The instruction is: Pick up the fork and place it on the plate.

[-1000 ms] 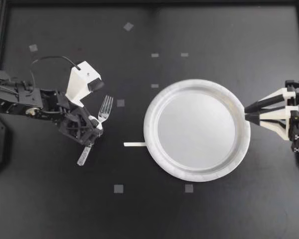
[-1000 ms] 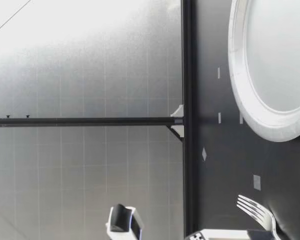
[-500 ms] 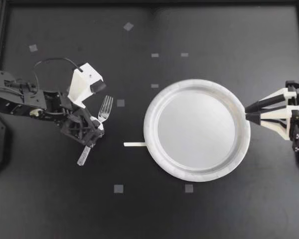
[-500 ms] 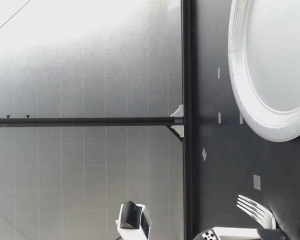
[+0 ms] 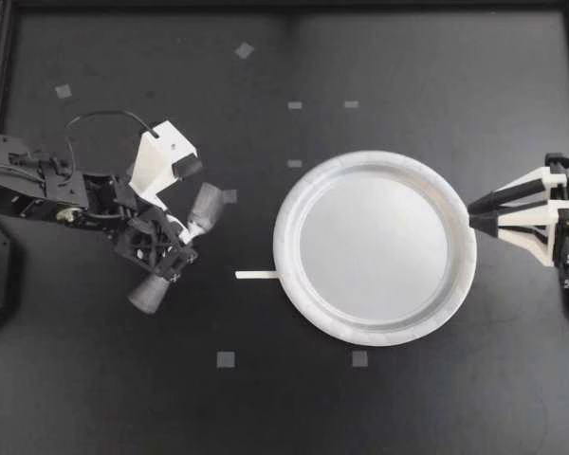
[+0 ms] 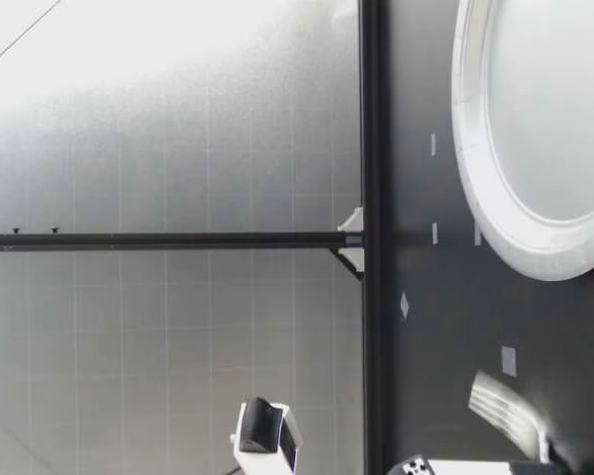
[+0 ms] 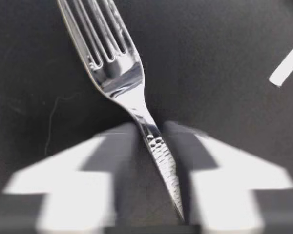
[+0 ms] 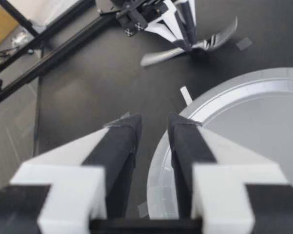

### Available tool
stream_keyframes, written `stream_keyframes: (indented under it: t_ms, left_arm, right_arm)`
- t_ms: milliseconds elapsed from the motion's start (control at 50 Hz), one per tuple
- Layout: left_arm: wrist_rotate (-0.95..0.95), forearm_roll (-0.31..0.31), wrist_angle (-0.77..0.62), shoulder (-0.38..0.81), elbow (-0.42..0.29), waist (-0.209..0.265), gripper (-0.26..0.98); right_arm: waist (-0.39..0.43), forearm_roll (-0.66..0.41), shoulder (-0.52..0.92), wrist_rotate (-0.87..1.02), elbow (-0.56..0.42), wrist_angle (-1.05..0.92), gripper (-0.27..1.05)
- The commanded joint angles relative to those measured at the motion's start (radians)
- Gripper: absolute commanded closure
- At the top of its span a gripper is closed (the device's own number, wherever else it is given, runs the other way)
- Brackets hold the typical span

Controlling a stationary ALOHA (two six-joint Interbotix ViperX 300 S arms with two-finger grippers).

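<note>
Two fingers of my left pincer (image 5: pixel 175 248) are closing on the fork (image 5: pixel 206 209), not yet pressing the handle from both sides. In the left wrist view the fork (image 7: pixel 119 80) runs out ahead of the fingers (image 7: pixel 63 170), tines foremost, with the patterned part of its handle between them. From above, the tines point toward 1 o'clock and the handle end sticks out behind the pincer toward 7 o'clock. The fork is at the plate's 9 o'clock side, well apart from the plate (image 5: pixel 286 220), which is white and has nothing on it. A thin white strip (image 5: pixel 256 275) lies on the black desk (image 5: pixel 408 57) between them, its far end touching the rim at about 8 o'clock. Small grey tape squares (image 5: pixel 226 359) dot the desk. My right pincer (image 5: pixel 472 213) is just beside the rim at 3 o'clock, its fingers a narrow gap apart and holding nothing. In the low view the fork's tines (image 6: pixel 505 408) are farther from the camera than the pincer.
</note>
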Motion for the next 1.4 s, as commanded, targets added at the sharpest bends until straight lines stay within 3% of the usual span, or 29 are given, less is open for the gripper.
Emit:
stream_keyframes:
  t_ms: [0,160,320,480,660,960,1200,1380]
  left_arm:
    - [0.029,0.002,0.005,-0.02,-0.026,0.003,0.77]
    - [0.095,0.005,0.029,-0.072,-0.087,0.003,0.78]
    - [0.252,0.012,0.046,-0.213,-0.259,0.003,0.78]
    - [0.385,0.011,-0.121,-0.295,-0.374,-0.003,0.78]
    - [0.414,0.009,-0.489,-0.268,-0.344,-0.018,0.78]
    - [0.305,0.029,-1.006,-0.144,-0.284,-0.132,0.78]
    - [0.244,0.15,-1.035,-0.109,-0.328,-0.152,0.78]
    - [0.245,0.161,-1.035,-0.08,-0.341,-0.152,0.78]
  right_arm:
    - [0.005,0.0,-0.005,-0.002,-0.008,-0.014,0.39]
    - [0.005,0.0,0.0,0.0,-0.008,-0.015,0.39]
    - [0.005,-0.005,0.012,-0.017,-0.044,-0.031,0.38]
    - [0.006,-0.127,0.043,-0.069,-0.075,-0.109,0.36]
    - [0.015,-0.293,0.114,-0.078,-0.084,-0.299,0.25]
    - [0.015,-0.316,0.336,-0.086,-0.163,-0.453,0.19]
    - [0.015,-0.311,0.462,-0.072,-0.198,-0.557,0.19]
    - [0.017,-0.314,0.546,-0.041,-0.233,-0.588,0.19]
